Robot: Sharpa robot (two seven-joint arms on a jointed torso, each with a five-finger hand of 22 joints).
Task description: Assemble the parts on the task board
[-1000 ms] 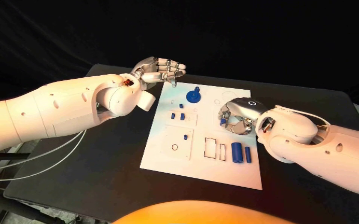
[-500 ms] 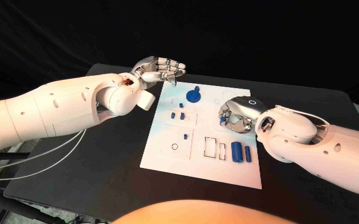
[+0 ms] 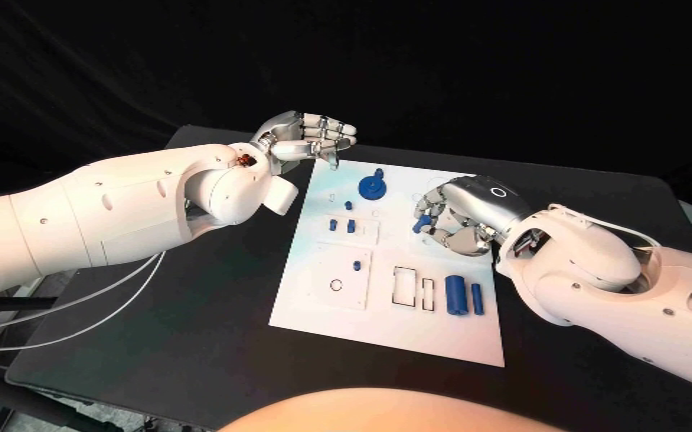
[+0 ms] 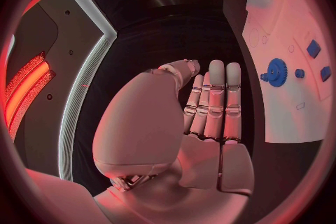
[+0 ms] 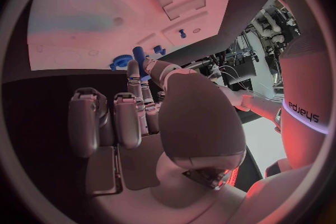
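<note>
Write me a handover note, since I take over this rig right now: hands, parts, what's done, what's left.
Left hand: holds nothing, fingers nearly straight, raised off the far left corner of the task board.
Right hand: over the board's right side, pinching a small blue part.
On the board: blue gear near the far edge, small blue pieces mid-board, two blue cylinders beside the outlined rectangular slots.
Done: one part picked up.
Left: place it, then the loose cylinders; the slots look unfilled.
</note>
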